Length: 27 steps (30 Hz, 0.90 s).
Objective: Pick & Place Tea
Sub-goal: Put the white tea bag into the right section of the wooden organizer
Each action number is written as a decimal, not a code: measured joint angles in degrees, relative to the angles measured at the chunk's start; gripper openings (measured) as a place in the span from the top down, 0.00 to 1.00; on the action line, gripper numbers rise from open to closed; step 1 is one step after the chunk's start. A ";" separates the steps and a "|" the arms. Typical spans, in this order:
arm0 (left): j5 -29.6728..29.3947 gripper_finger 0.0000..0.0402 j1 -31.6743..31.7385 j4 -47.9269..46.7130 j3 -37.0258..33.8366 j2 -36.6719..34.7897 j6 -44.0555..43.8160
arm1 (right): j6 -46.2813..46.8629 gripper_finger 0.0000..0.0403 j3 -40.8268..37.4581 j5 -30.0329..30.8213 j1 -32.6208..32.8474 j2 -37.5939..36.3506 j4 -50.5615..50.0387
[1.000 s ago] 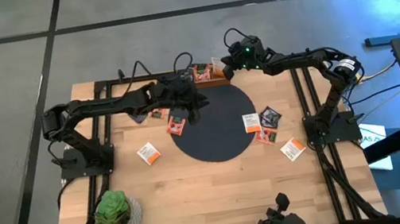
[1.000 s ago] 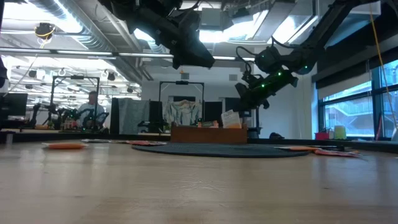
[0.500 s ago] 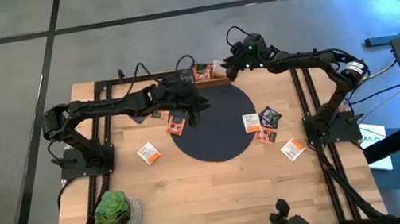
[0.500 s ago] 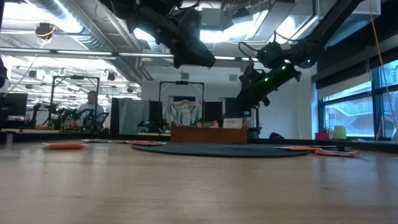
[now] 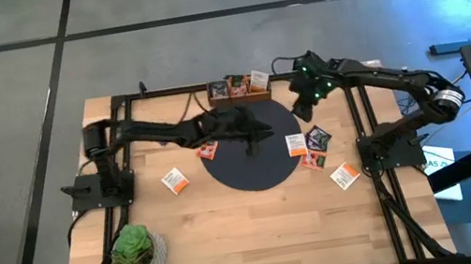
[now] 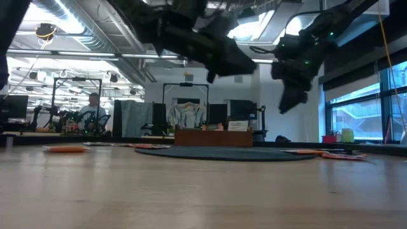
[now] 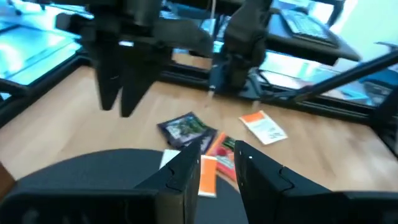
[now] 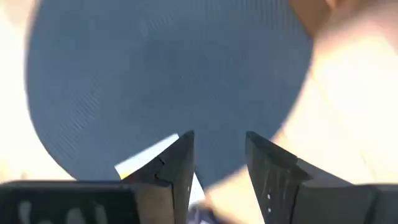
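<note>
Hovering between picks, my right hand (image 5: 308,101), fingers spread and empty, hangs beside the mat (image 5: 256,171) above the tea (image 5: 315,146) packets on the surface. My left hand (image 5: 255,138), also spread, moves right over the mat. Next I descend onto 1 packet.

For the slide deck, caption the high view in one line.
Left arm reaches over the black round mat, right arm beside it: left gripper and right gripper open and empty, tea packets scattered around, more in the wooden box.

Left arm (image 5: 180,131) hides part of the black mat (image 5: 261,171) and the packets by its rim. Tea packet (image 8: 149,155) partly behind right gripper's fingers (image 8: 177,168). Packet print too small to read.
</note>
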 joint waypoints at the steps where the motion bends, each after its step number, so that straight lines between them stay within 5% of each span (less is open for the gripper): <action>1: -0.69 0.76 -0.25 0.42 1.31 1.78 -0.01 | -0.13 0.64 -0.44 1.25 0.08 -0.54 -1.29; 15: -3.39 0.76 -4.26 -1.32 17.60 22.42 -0.79 | 11.39 0.64 -11.60 -1.73 0.49 -1.39 0.87; 27: -1.40 0.76 -5.67 -2.16 21.81 29.80 -2.65 | 11.76 0.64 -12.14 -3.29 4.67 -1.35 5.35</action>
